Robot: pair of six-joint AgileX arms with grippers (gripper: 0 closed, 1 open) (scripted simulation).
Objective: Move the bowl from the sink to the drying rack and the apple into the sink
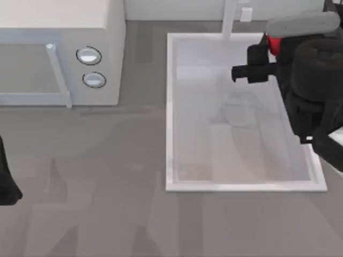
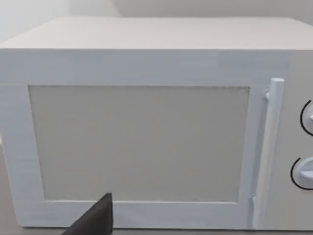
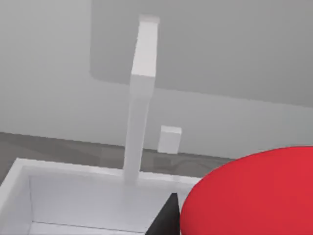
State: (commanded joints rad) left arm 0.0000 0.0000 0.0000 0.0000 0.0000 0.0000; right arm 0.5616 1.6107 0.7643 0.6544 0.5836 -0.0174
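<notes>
Left gripper: parked low at the table's left edge [image 1: 6, 184], well away from the action; I cannot tell how its fingers stand, and its wrist camera faces the microwave door.

Microwave: white box with two round knobs [image 1: 64, 53] at the table's upper left, no part in this job.

Sink: white basin [image 1: 170, 107] right of centre, with its faucet post [image 1: 229, 19] at the back rim; the floor looks bare and I see no bowl in it, so that half seems handled.

Right gripper: hovering over the sink's back right corner [image 1: 252, 67], pinching the apple, I judge, since red swells big right beside a dark finger in the right wrist view.

Apple: bright red [image 3: 254, 196], held up above the basin, near the faucet side, not yet on the floor.

Step in hand: placing the apple in the sink, the last stretch by my read.

How to do it well: come down toward the open middle of the basin, clear of the faucet post and rim, release low so it does not roll, then lift straight out.
</notes>
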